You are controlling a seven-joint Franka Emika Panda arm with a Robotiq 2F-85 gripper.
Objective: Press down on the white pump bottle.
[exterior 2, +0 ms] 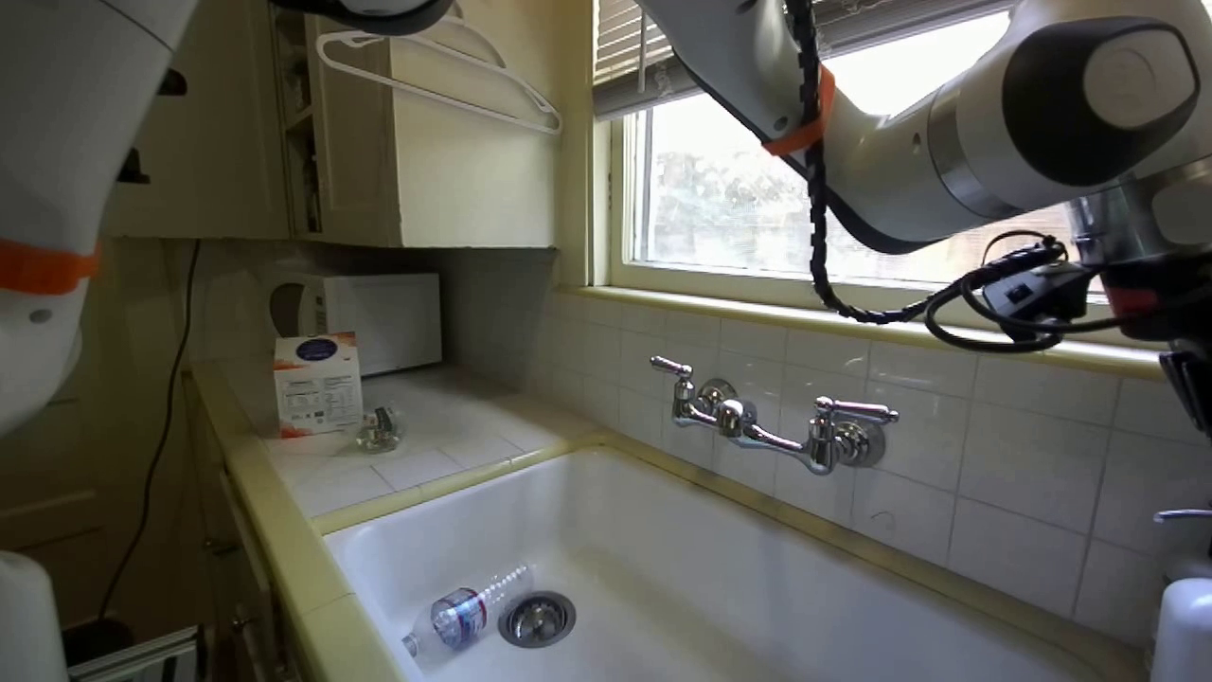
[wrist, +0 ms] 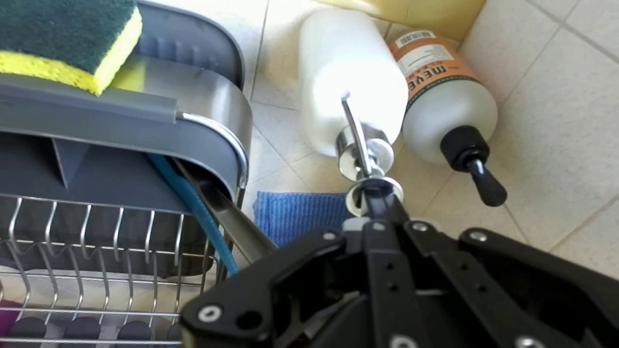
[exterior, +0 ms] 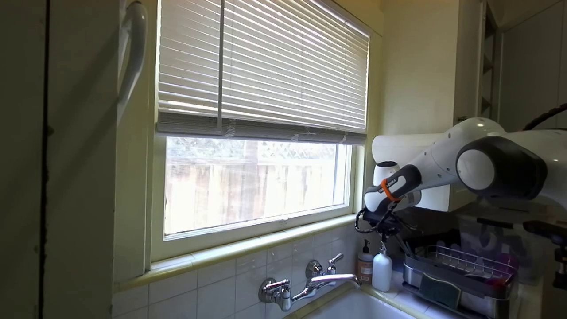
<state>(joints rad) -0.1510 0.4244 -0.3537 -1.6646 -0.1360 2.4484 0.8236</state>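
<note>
Jaws together over the white pump bottle [wrist: 346,72], exact contact unclear.

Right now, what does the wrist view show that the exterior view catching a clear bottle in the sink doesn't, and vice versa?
Only in the wrist view: the dish rack, the green and yellow sponge, the blue cloth and an orange bottle label.

Only in an exterior view: the sink, clear bottle, drain, faucet, window and carton.

Shared: the white pump bottle, cut off at the exterior picture's edge, plus yellow trim and white wall tiles.
</note>
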